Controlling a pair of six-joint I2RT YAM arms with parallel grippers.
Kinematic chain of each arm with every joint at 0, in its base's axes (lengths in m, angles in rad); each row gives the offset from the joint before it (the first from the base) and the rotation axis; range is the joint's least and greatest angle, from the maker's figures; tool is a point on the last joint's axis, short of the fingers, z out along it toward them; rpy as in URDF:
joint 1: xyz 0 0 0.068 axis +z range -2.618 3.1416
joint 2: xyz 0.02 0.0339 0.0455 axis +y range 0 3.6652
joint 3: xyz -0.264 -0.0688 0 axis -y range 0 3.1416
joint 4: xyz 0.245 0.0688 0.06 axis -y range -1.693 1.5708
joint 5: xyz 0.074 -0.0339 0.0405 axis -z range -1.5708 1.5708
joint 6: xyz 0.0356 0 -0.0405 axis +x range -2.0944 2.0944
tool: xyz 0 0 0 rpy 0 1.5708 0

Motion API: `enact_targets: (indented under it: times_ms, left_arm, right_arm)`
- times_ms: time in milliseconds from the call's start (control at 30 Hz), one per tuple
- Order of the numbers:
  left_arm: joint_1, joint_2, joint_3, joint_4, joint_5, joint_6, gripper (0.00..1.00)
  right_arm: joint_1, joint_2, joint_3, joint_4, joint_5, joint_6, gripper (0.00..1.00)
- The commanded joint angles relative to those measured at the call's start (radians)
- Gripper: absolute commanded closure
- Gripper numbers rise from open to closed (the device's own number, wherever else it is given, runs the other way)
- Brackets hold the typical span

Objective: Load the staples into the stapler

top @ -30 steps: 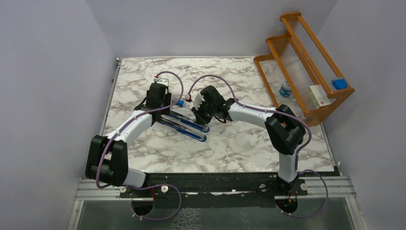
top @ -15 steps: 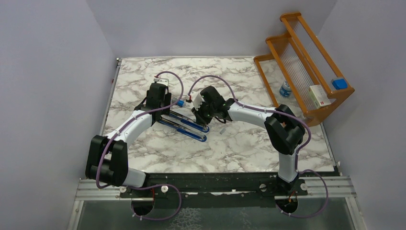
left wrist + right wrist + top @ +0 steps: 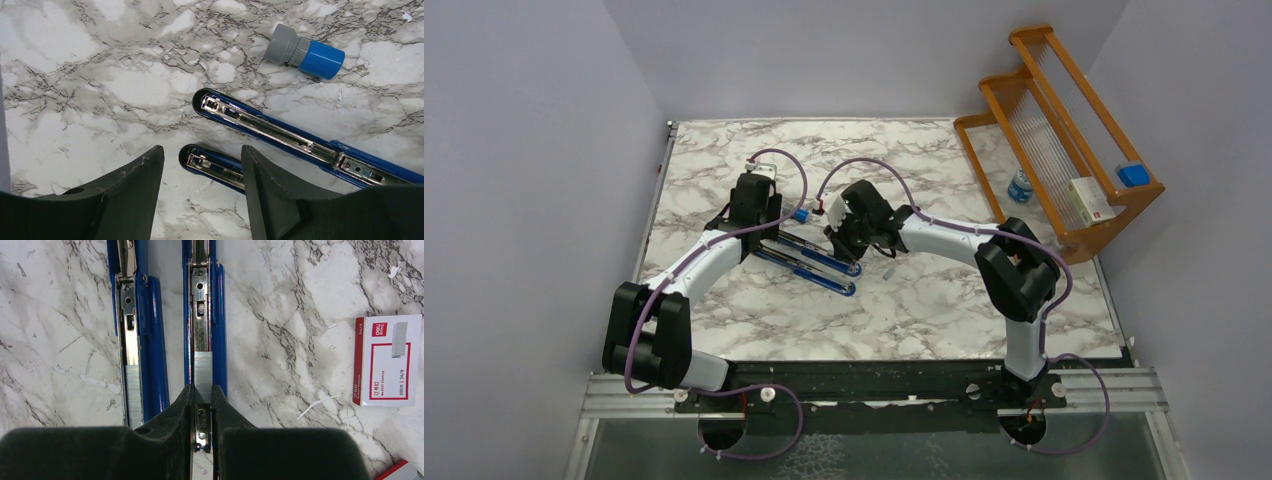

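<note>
- The top view looks down from above and behind both arms onto the whole table point(image 3: 904, 310).
- Both wrist views look down, close, at the two open staplers point(image 3: 270, 131), which all three views share.

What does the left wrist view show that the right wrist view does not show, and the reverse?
Only the left wrist view: a blue-capped grey cylinder beside the blue stapler rails, and the left gripper, jaws open, one rail's tip seen between them.
Only the right wrist view: the white staple box with a red label, staple strips lying in both channels, and the right gripper, jaws nearly closed at one strip's end.
Both: the two rails side by side, channels up, on the marble table.
</note>
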Motion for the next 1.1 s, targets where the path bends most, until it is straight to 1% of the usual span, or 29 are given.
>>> enact_targets:
  times_ms: [0,333,567,833,1000,1067]
  left_arm:
    - [-0.002,-0.018,0.026,0.012,-0.012,0.01,0.39]
    - [-0.002,-0.016,0.026,0.012,-0.01,0.011,0.39]
    - [-0.002,-0.02,0.026,0.012,-0.01,0.01,0.39]
    - [-0.002,-0.022,0.026,0.012,-0.01,0.01,0.39]
    - [-0.001,-0.019,0.026,0.012,-0.01,0.01,0.39]
    - [-0.002,-0.019,0.026,0.012,-0.01,0.011,0.39]
  right_arm:
    - [0.006,0.032,0.032,-0.037,0.002,-0.017,0.99]
    - [0.006,0.045,0.057,-0.083,0.021,-0.023,0.98]
    - [0.006,0.064,0.089,-0.142,0.022,-0.026,0.95]
    - [0.006,0.053,0.07,-0.133,0.018,-0.022,0.85]
    - [0.006,0.049,0.067,-0.128,0.015,-0.022,0.84]
    - [0.006,0.047,0.067,-0.128,0.017,-0.022,0.8]
